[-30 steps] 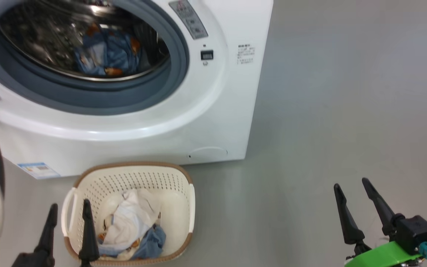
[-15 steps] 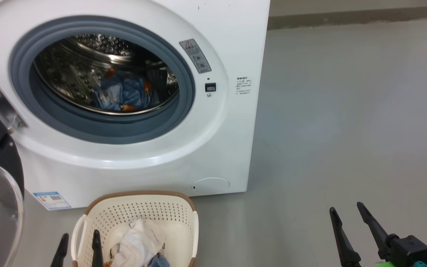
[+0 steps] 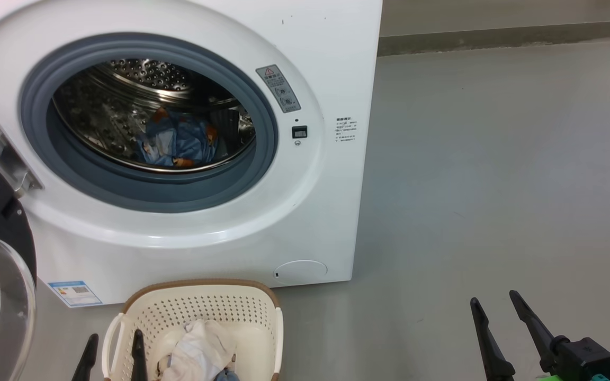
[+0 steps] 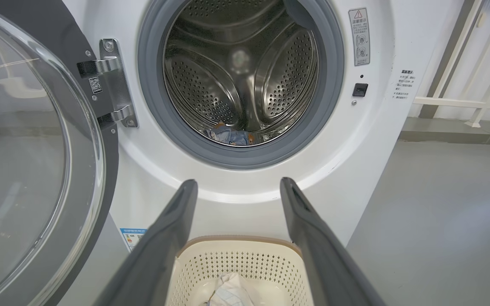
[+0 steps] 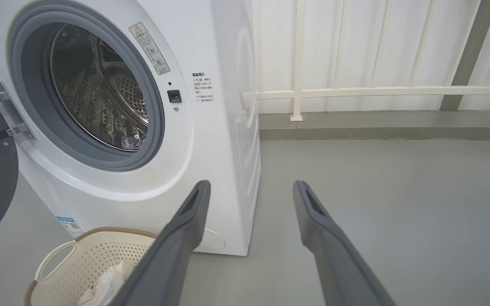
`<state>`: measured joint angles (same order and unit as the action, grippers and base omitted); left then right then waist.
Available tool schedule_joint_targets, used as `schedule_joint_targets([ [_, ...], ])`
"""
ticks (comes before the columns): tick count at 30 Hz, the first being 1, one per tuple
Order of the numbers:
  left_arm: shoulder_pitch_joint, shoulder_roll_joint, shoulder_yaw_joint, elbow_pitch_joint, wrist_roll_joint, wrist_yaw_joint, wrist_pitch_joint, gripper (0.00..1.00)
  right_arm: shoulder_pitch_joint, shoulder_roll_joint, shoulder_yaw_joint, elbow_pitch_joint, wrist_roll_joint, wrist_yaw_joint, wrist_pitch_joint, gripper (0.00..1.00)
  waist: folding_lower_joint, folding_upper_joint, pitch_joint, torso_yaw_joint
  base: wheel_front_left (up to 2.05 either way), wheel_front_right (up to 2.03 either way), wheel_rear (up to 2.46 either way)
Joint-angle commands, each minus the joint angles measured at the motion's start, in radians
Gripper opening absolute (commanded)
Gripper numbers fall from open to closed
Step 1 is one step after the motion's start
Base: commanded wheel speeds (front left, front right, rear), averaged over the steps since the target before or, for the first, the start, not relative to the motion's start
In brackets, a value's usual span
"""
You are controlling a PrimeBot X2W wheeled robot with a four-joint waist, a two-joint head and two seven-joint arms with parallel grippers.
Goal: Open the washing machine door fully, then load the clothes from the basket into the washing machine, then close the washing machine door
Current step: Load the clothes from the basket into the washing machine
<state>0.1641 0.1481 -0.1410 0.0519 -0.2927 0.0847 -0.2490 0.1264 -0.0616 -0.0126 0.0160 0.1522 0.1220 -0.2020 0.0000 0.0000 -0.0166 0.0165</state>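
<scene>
- Plainly, the washing machine (image 3: pixel 331 53) is a big white boxy front-loader standing on the grey floor (image 3: pixel 495 159). It has a blue energy sticker (image 3: pixel 74 292) low on its front at the left and a round service flap (image 3: pixel 299 271) low at the right.
- A wide grey rubber gasket (image 3: pixel 151 197) rings its mouth. Behind it shines the perforated steel drum (image 4: pixel 211 85).
- Some of the clothes (image 3: pixel 178 143) already lie at the bottom of the drum: a light blue bundle with small orange-brown print.
- The washing machine door (image 4: pixel 24 140) is swung wide open to the left on a bright metal hinge (image 3: pixel 3 159). A glossy black ring surrounds its bulging clear glass bowl.
- The basket (image 3: pixel 199 307) sits on the floor just in front of the machine, below the mouth. It is cream-white, perforated and rounded, with a brown woven-look rim and pale side handles.
- A crumpled white cloth (image 3: pixel 199 354) lies inside the basket, with a scrap of blue fabric at its lower edge.
- The left gripper (image 3: pixel 115 334) hangs at the basket's left side with its fingers spread wide and nothing between them. In the head view one finger crosses the basket's inside and the other lies outside the handle.
- The right gripper (image 3: pixel 493 296) is well off to the right over bare floor, equally wide open and empty.
</scene>
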Motion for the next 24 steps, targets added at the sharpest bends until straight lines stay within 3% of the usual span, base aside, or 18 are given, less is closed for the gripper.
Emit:
schedule_joint_targets([
  [1, -0.013, 0.012, 0.029, -0.033, 0.006, 0.007, -0.003, 1.00, -0.007, -0.003, 0.025, -0.028, -0.018, 0.009, 0.003, 1.00, 0.0000, 0.0000, 0.000, -0.001, 0.00, 0.00, 0.00],
  [24, -0.033, 0.009, 0.006, -0.032, 0.007, 0.030, -0.001, 1.00, -0.008, -0.002, 0.030, -0.032, -0.016, 0.009, 0.004, 1.00, 0.0000, 0.0000, 0.019, -0.005, 0.00, 0.00, 0.00],
])
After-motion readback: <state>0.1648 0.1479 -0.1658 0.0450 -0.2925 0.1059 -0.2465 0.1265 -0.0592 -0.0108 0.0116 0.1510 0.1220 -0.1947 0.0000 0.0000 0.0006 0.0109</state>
